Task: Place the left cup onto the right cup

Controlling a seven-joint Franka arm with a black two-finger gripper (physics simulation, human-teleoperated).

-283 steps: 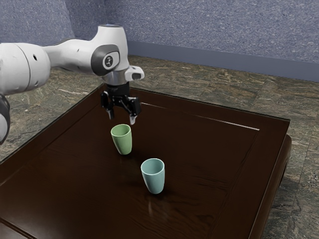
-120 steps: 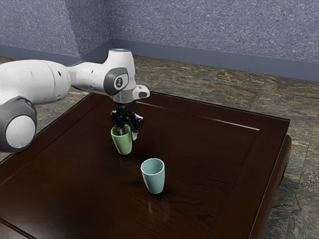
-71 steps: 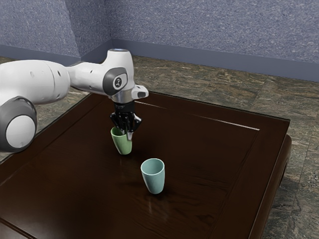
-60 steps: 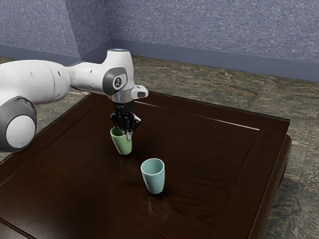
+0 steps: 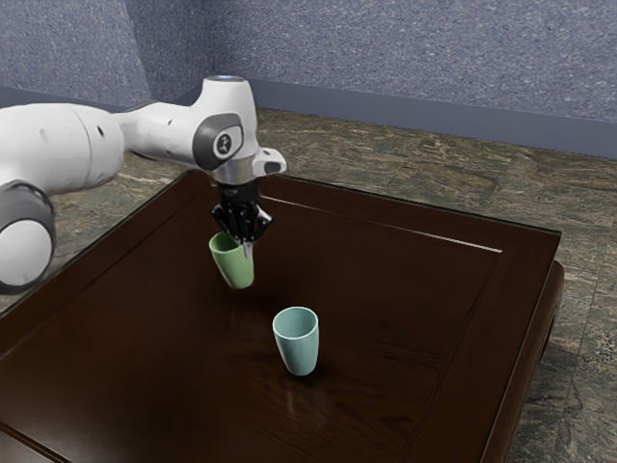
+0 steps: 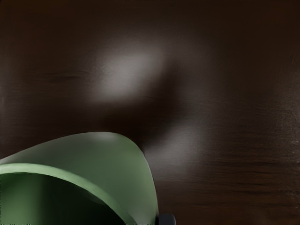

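Observation:
My black gripper (image 5: 242, 234) is shut on the rim of the green cup (image 5: 232, 260), one finger inside and one outside. The cup hangs tilted, lifted off the dark wooden table (image 5: 405, 289). In the wrist view the green cup (image 6: 89, 173) shows large just under my hand, its opening toward the camera. The teal cup (image 5: 296, 340) stands upright on the table, below and toward the exterior view's right of the held cup, apart from it.
The table has a raised rim (image 5: 501, 253) around its top. A stone-patterned floor (image 5: 434, 164) and a blue-grey wall (image 5: 415, 48) lie beyond it. My white arm (image 5: 106, 145) comes in from the exterior view's left.
My gripper came down over the green cup and shut on its rim. In the last half second it rose, lifting the cup off the table and tilting it.

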